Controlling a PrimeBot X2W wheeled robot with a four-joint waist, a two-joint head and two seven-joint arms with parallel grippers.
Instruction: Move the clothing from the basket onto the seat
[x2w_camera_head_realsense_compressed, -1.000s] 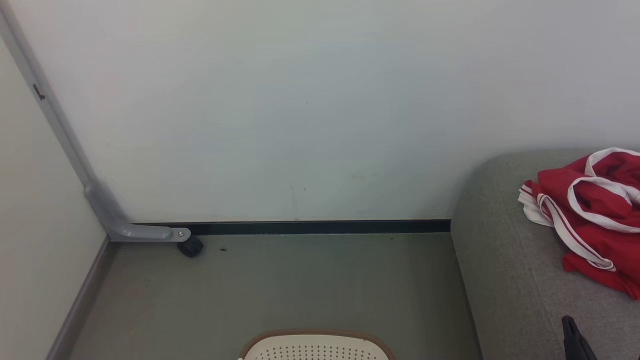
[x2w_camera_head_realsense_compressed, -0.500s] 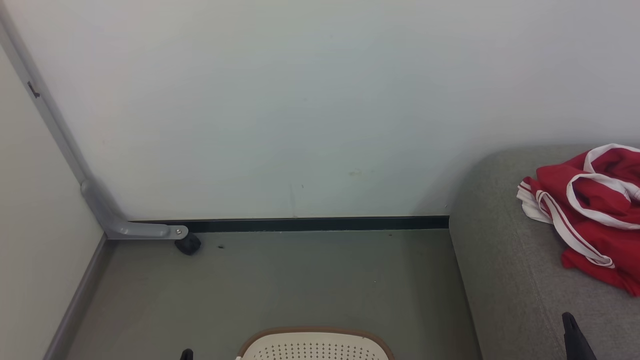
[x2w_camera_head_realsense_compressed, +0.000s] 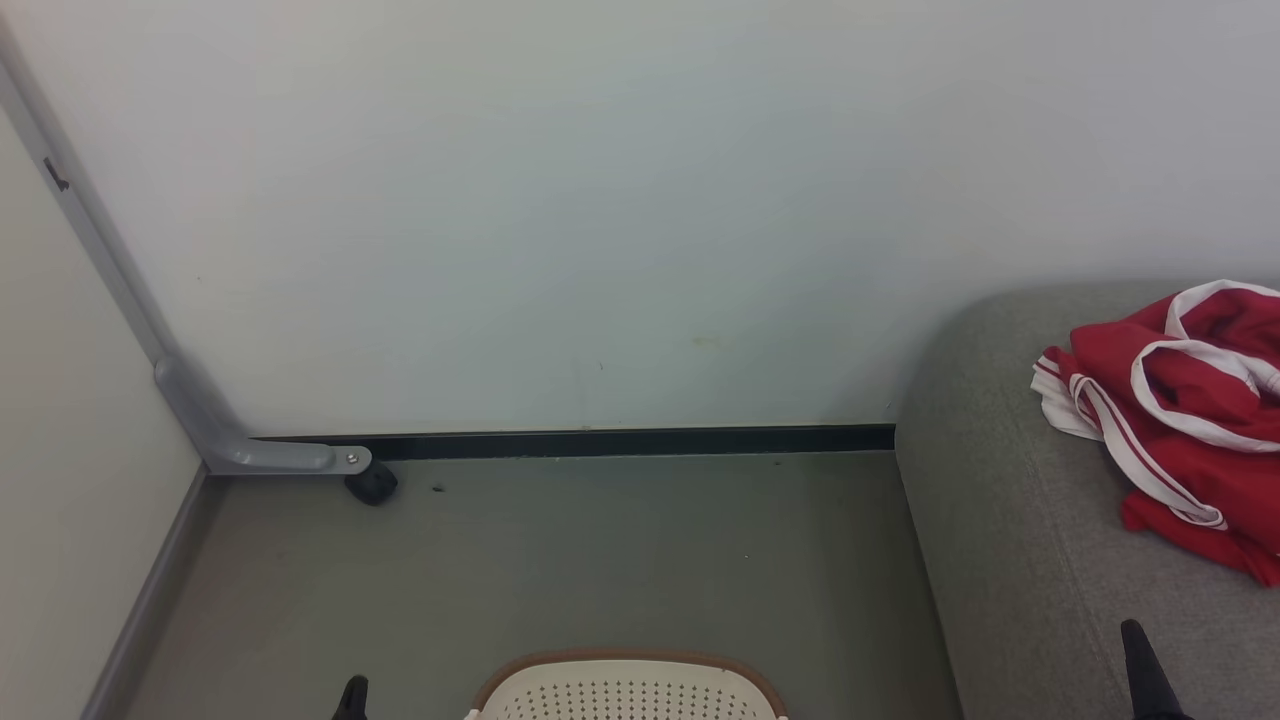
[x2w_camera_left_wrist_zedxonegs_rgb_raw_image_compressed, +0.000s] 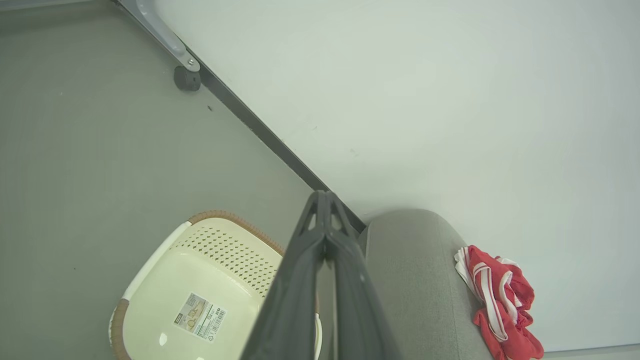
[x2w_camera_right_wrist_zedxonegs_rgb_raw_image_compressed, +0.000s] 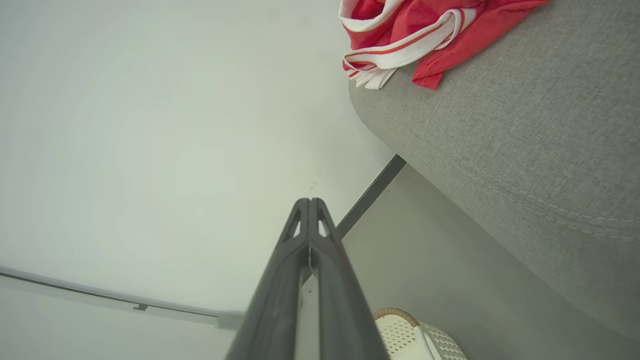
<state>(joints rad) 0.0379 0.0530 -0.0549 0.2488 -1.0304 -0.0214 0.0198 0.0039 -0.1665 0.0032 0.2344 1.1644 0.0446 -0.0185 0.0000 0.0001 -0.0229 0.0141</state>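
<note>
The red clothing (x2w_camera_head_realsense_compressed: 1190, 410) with white bands lies bunched on the grey-green seat (x2w_camera_head_realsense_compressed: 1010, 540) at the right, close to the wall; the garment also shows as red clothing (x2w_camera_left_wrist_zedxonegs_rgb_raw_image_compressed: 500, 305) and red clothing (x2w_camera_right_wrist_zedxonegs_rgb_raw_image_compressed: 415, 35) in the wrist views. The cream basket (x2w_camera_left_wrist_zedxonegs_rgb_raw_image_compressed: 200, 295) with its brown rim stands on the floor beside the seat, its inside bare apart from a label. The basket (x2w_camera_head_realsense_compressed: 625, 685) peeks in at the bottom of the head view. My left gripper (x2w_camera_left_wrist_zedxonegs_rgb_raw_image_compressed: 325, 197) is shut and holds nothing, above the basket. My right gripper (x2w_camera_right_wrist_zedxonegs_rgb_raw_image_compressed: 310, 202) is shut and holds nothing, beside the seat's corner.
A pale wall with a dark skirting strip (x2w_camera_head_realsense_compressed: 620, 440) runs behind. A grey metal bracket with a black caster (x2w_camera_head_realsense_compressed: 372, 485) sits at the left corner. Grey floor (x2w_camera_head_realsense_compressed: 560, 570) lies between the wall, the basket and the seat.
The head camera has tilted slightly, shifting the scene up. The left gripper's tip has risen into the bottom edge of the head view. The clothing has stayed put on the seat.
</note>
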